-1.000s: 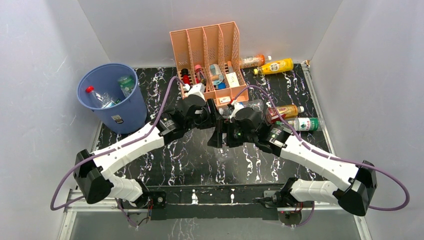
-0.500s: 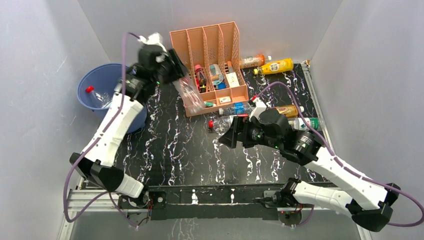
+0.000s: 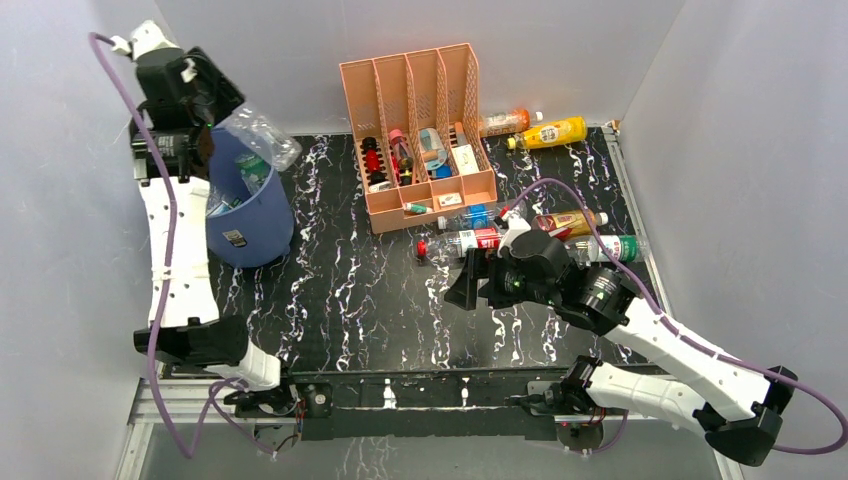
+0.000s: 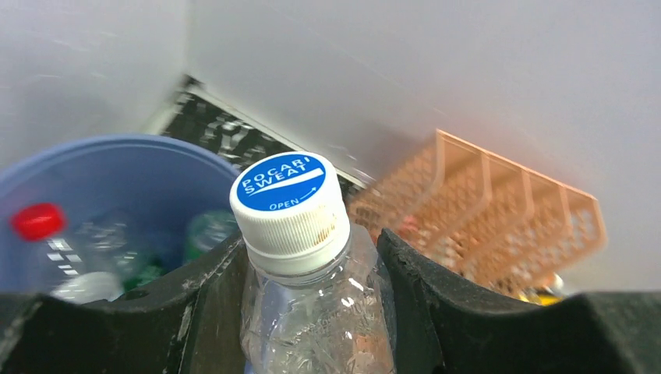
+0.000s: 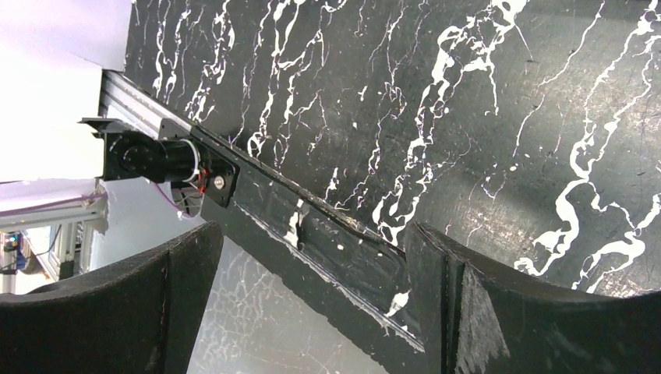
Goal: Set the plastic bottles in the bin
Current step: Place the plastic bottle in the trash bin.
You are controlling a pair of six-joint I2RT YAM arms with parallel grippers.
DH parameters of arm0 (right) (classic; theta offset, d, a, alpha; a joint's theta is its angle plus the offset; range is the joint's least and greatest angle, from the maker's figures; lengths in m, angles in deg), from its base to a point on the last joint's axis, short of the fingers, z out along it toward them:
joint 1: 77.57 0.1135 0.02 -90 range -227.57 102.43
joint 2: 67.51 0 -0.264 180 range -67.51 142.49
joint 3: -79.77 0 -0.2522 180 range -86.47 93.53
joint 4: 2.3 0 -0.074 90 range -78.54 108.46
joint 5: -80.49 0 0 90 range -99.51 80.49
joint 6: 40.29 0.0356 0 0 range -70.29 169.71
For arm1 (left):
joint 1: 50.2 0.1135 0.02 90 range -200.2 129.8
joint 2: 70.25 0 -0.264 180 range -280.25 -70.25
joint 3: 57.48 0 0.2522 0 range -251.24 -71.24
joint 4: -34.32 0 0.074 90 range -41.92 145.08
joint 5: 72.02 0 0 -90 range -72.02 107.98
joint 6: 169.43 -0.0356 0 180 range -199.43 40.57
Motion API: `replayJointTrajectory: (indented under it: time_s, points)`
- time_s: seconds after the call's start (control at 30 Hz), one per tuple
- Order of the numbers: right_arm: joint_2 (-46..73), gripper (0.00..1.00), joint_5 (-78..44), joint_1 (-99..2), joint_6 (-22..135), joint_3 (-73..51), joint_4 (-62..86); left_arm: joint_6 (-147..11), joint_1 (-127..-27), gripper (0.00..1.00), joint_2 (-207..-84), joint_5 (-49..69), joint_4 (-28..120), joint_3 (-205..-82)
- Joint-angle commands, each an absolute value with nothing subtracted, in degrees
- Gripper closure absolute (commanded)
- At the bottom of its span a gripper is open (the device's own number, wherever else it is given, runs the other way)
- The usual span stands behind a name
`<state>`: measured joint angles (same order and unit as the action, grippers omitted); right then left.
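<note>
**A:** What has changed on the table?

**B:** The left arm has swung away from the table's centre to 10 o'clock. The left gripper (image 4: 312,273) is clenched on a clear Pocari Sweat bottle (image 3: 262,135), whose blue-and-white cap shows between the fingers. The bottle is held high and tilted above the far rim of the blue bin (image 3: 255,215). One end juts past the rim toward the peach organizer (image 3: 420,130).

**A:** And the other arm?

**B:** The right gripper (image 3: 462,285) has spread wide and holds nothing. It hangs over the black marble tabletop (image 3: 370,310), just right of centre.

**A:** Where does the job stand?

**B:** A drop looks close, though the bottle probably needs to come further over the opening first. A red-capped bottle (image 4: 35,220) already lies inside the bin. Six remain out. A red-labelled bottle (image 3: 460,243), a blue-labelled bottle (image 3: 478,215), an amber bottle (image 3: 565,222) and a green-labelled bottle (image 3: 610,247) lie around 3 o'clock. An orange juice bottle (image 3: 505,122) and a yellow juice bottle (image 3: 550,132) lie at 1 o'clock.
</note>
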<state>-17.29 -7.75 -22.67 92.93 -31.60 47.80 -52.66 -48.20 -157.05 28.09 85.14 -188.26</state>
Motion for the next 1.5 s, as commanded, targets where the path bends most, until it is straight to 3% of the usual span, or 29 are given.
replayJointTrajectory:
  time_s: [0.0,0.17,0.2,0.23,0.37,0.4,0.43,0.8,1.13,1.37,1.4,1.47]
  points:
    - [-18.4,0.02,-8.6,-22.4,92.5,-32.3,46.3,-56.4,-39.8,0.74,-154.8,31.8,84.7,-188.4]
    - [-17.6,0.02,-9.6,-22.4,92.5,-33.3,46.1,-58.8,-34.5,0.74,-153.7,35.0,81.5,-184.9]
    - [-17.6,0.02,-9.7,-22.4,71.1,-33.4,46.0,-59.6,-34.2,0.74,-153.3,35.7,80.5,-183.9]
    - [-17.6,0.02,-9.8,-22.4,90.9,-33.7,45.8,-60.4,-34.2,0.73,-153.0,36.5,79.7,-182.8]
    - [-17.0,0.02,-10.4,-22.4,93.6,-34.6,45.1,-61.9,-34.1,0.42,-151.0,37.8,76.8,-176.3]
    - [-16.8,0.02,-11.0,-22.4,93.6,-35.1,44.4,-62.5,-34.1,0.04,-150.2,37.3,77.2,-173.8]
    - [-16.8,0.02,-11.1,-22.4,93.6,-35.6,44.1,-62.5,-34.1,0.02,-150.2,37.0,77.8,-173.6]
    - [-12.1,0.02,-10.7,-22.4,93.6,-32.7,46.0,-61.9,-34.1,0.02,-148.2,27.5,86.3,-179.1]
    - [-1.1,0.02,-2.1,-28.4,93.6,-20.3,53.5,-54.6,-35.9,0.02,-142.5,-6.3,85.2,-167.4]
    - [4.2,0.02,-4.5,-47.3,93.6,-21.5,48.0,-53.7,-53.0,0.02,-140.4,-2.5,85.9,-163.4]
    - [5.8,0.02,-3.8,-48.3,75.8,-21.1,47.0,-53.4,-55.4,0.02,-140.2,-2.2,85.5,-162.6]
    - [9.8,0.02,-1.6,-49.9,79.0,-19.5,44.4,-53.2,-58.3,0.02,-139.8,-0.8,85.7,-161.3]
